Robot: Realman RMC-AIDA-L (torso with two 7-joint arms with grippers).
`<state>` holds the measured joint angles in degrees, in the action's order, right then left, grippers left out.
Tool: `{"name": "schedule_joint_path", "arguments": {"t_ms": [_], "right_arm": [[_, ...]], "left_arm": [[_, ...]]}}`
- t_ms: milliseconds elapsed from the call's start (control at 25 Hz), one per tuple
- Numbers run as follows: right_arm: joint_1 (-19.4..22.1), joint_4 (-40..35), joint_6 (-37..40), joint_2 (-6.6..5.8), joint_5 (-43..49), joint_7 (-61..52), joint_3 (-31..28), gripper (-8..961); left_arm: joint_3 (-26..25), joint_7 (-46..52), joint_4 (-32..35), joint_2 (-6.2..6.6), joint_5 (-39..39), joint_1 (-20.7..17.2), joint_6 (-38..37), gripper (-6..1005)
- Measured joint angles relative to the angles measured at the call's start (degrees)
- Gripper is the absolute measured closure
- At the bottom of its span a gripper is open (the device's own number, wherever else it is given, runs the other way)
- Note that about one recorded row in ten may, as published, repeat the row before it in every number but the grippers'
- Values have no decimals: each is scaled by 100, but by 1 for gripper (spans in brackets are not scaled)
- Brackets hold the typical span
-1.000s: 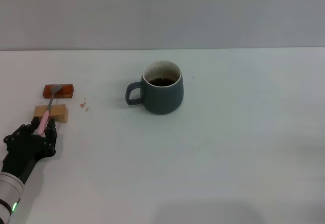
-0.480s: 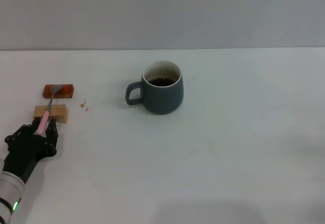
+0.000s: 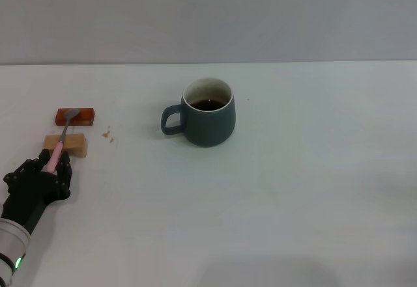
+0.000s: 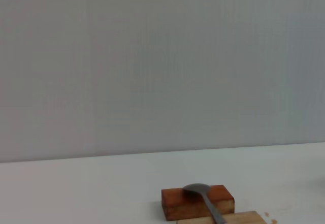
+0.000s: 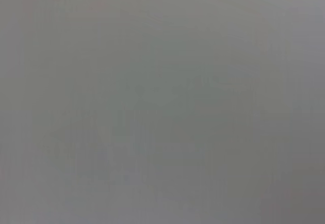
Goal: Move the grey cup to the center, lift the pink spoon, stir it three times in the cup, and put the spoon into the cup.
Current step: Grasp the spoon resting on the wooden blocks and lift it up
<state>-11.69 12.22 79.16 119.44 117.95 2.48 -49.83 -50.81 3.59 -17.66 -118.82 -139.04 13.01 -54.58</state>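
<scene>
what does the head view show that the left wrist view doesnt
Only the head view shows the grey cup with dark liquid, the left gripper at the pink spoon's pink handle end, and the wide white table. Only the left wrist view shows the spoon's bowl close up, lying on the reddish-brown block. Both show that block, the tan block and the spoon's grey neck.

A cup stands at centre frame on the table, handle toward the left. At far left, a spoon lies across two blocks, its bowl on the farther block, a gripper at its lower end.
</scene>
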Motion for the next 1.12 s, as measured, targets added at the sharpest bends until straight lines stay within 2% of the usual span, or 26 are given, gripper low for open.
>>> {"name": "schedule_joint_path", "arguments": {"t_ms": [1120], "right_arm": [[3, 0, 30, 0, 0, -2, 0, 954]], "left_arm": [[-17, 3, -9, 8, 0, -5, 58, 698]]}}
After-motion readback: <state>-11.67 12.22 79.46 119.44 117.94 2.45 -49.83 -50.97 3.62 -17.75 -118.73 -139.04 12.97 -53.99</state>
